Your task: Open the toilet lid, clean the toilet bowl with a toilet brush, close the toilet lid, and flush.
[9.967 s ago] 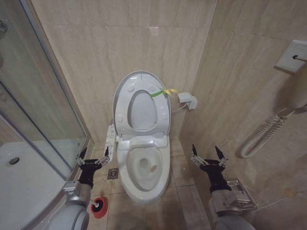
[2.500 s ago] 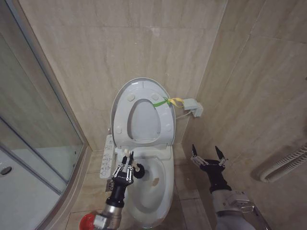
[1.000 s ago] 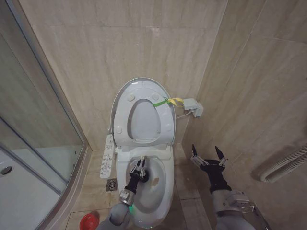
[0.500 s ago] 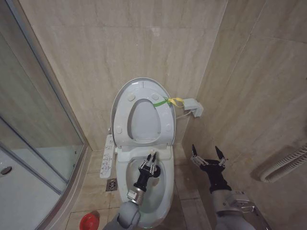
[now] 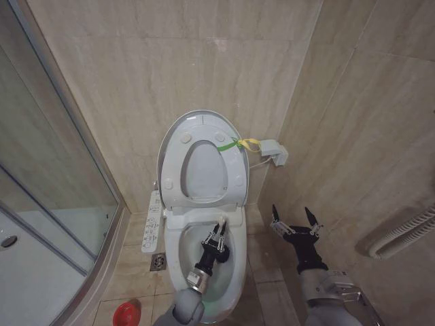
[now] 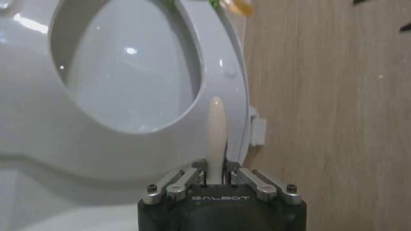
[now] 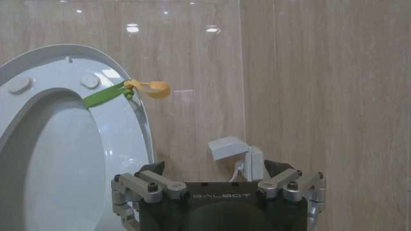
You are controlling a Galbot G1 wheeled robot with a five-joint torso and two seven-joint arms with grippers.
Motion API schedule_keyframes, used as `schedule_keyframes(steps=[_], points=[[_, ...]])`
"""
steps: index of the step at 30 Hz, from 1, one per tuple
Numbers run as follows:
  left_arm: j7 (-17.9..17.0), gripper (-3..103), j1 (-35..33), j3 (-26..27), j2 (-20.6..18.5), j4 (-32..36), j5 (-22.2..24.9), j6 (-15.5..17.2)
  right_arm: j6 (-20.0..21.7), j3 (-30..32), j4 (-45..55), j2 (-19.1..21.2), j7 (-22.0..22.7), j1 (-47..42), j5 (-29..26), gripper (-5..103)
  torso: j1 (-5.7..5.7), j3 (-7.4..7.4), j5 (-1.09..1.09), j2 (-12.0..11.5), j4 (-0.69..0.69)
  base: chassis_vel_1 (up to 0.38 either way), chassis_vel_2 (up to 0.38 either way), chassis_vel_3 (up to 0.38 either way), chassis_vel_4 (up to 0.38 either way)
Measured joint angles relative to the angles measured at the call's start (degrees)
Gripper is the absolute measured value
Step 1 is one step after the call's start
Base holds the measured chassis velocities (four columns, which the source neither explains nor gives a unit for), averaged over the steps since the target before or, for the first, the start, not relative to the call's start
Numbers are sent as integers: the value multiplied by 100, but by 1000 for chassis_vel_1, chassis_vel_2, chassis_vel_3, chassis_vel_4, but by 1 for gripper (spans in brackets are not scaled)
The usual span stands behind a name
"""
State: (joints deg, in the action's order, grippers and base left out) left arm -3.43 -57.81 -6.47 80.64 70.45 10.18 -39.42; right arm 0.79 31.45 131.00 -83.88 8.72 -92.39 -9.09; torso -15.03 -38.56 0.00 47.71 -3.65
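The toilet lid (image 5: 202,163) stands upright against the wall with the seat ring raised against it and a yellow-green strap (image 5: 239,143) at its rim. Below it the toilet bowl (image 5: 234,261) lies uncovered. My left gripper (image 5: 219,235) hangs over the bowl, shut on the toilet brush handle (image 5: 221,223); the brush head is hidden beneath it. In the left wrist view the handle (image 6: 216,130) rises between the fingers of the left gripper (image 6: 216,174), in front of the lid (image 6: 128,72). The red cup holder (image 5: 124,314) stands on the floor at the left. My right gripper (image 5: 296,219) waits open, right of the bowl; in its wrist view the right gripper (image 7: 218,186) faces the strap (image 7: 106,96).
A white button panel (image 5: 151,221) runs along the bowl's left side, with a floor drain (image 5: 158,261) beside it. A glass shower wall (image 5: 47,170) closes the left. A white box (image 5: 275,153) sits on the corner wall, and a hose (image 5: 401,234) hangs at the right.
My left gripper has carried the brush from the red cup holder into the bowl. The right arm has stayed still.
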Motion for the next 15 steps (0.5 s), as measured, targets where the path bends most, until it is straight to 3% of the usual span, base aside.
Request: schedule_keyframes(steps=[9, 15], points=[[84, 18, 186, 201, -12, -775, -68, -267, 0, 0, 0, 0, 0, 0, 0, 100, 0, 0, 0, 0, 0, 0, 0, 0, 0], [34, 18, 119, 216, -54, -441, -180, -134, 0, 0, 0, 0, 0, 0, 0, 100, 0, 0, 0, 0, 1, 0, 0, 0, 0]])
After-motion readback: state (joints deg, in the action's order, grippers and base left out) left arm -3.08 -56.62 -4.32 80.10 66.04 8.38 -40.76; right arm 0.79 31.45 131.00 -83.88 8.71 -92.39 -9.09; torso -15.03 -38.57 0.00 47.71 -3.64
